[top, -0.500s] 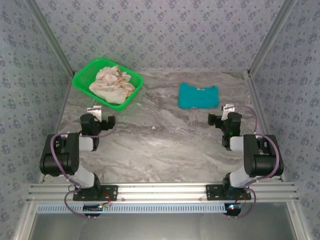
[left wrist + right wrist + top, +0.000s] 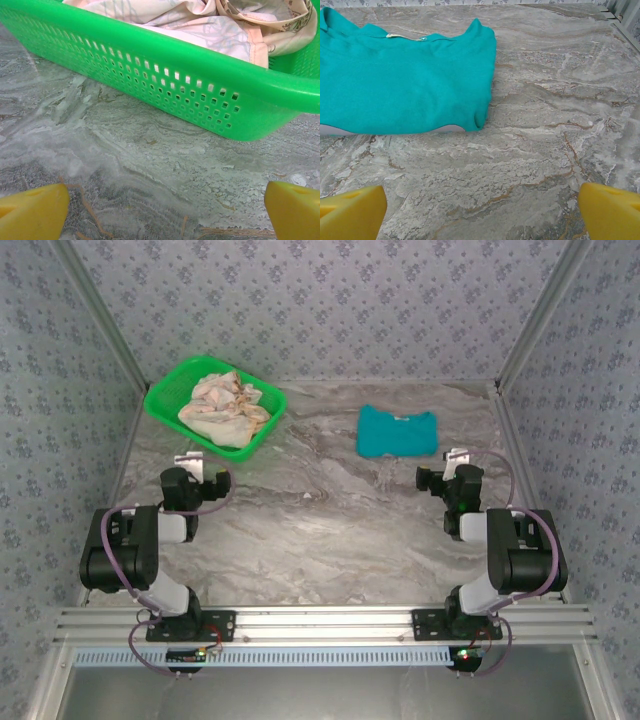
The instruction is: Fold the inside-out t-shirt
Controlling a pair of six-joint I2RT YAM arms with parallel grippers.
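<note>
Walls papered in a small blue-grey flower pattern (image 2: pixel 320 300) close in a grey marbled table (image 2: pixel 330 510) on three sides. At the far left of the table sits a green perforated basket (image 2: pixel 165 388), turned at an angle so that its long sides run from far left to near right. The inside-out t-shirt (image 2: pixel 225 405) lies crumpled in it, a pale cream and peach heap that fills most of the basket and rises above the rim. The heap is slightly longer along the basket's diagonal than across it. It is too bunched to tell which way the collar or the hem points. From the left wrist, a peach stitched edge (image 2: pixel 257 45) hangs at the near wall of the basket, and a band of darker print curls at the top right.

A plain teal folded garment (image 2: pixel 398 432) lies flat at the far right-centre, well apart from the basket, its neckline away from the arms.

The left gripper (image 2: pixel 162 212) hovers above bare table just in front of the basket, its yellow fingers (image 2: pixel 32 212) spread wide and holding nothing. The right gripper (image 2: pixel 481 212) hovers near the teal garment, its fingers equally wide and empty.
</note>
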